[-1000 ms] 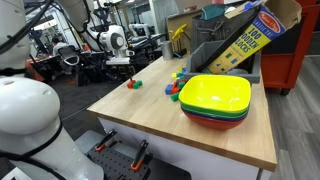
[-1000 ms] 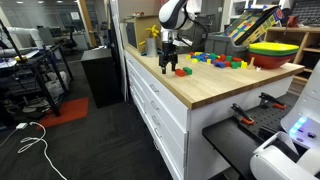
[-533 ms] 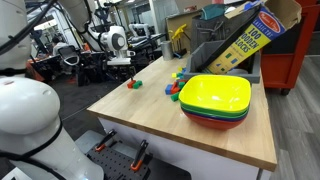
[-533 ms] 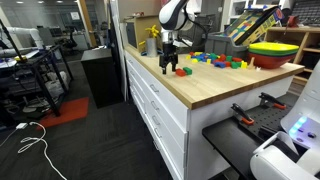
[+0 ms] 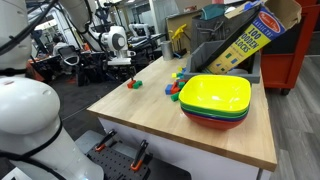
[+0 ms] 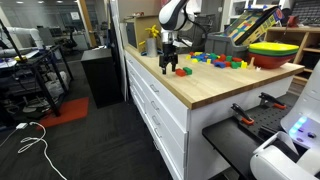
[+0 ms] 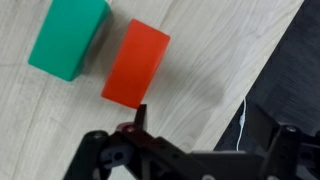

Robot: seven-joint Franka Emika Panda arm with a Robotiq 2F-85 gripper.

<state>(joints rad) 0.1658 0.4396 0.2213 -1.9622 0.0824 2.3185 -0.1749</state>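
- Hovering low over the table [image 7: 225, 60], the gripper [image 7: 190, 152] has its fingers spread apart, holding nothing.
- Just beyond the fingers lies the red block [image 7: 137, 62]: a plain, smooth-sided brick, flat on the pale wood near the table's edge (dark floor shows past it).
- A green block [image 7: 70, 38] lies just beside it; I cannot tell whether they touch.
- Well apart, farther along the table in an exterior view, are scattered coloured blocks [image 6: 222, 60] and stacked bowls [image 6: 272, 52], yellow on top.
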